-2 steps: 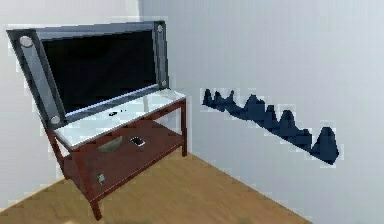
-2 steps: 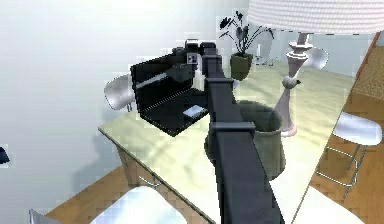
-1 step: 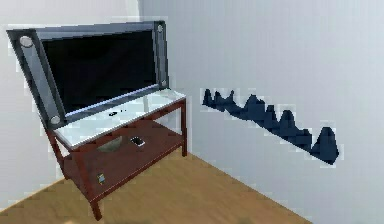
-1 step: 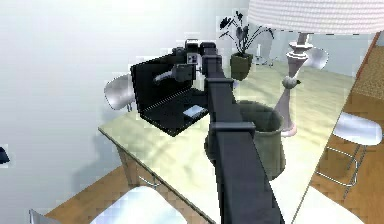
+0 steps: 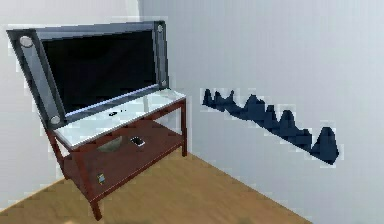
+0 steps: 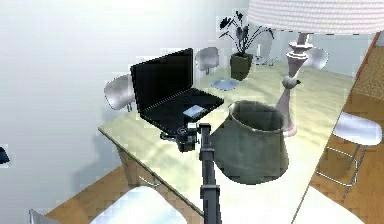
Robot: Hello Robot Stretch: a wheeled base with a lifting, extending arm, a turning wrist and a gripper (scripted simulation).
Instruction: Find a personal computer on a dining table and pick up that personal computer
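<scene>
**At the table's near edge, claw by the computer**

Just beyond my claw point(image 6: 183, 135), on the dining table point(image 6: 325, 95), lies the personal computer point(image 6: 172, 92): a black laptop with its lid up and its screen dark. Its front corner sits right at my fingers. I cannot tell whether I touch it. I also cannot tell whether I hold anything, because the laptop rests on the tabletop directly behind my fingertips.

My worry is the grip. The machine is wide and flat, and I stand at one corner of it. Lifted from there, I judge its weight would hang off to the far side, so it could twist, slip free or fold its lid.

Close on the claw's right, beside my arm point(image 6: 208, 172), stands a big dark pot point(image 6: 255, 148), and a lamp point(image 6: 292, 92) stands just past it. A sideways swing while rising could knock the pot into the lamp.

Farther out to the claw's left, a grey chair point(image 6: 120, 92) waits past the table's edge. If I push instead of lifting, the laptop could slide that way and drop.
</scene>
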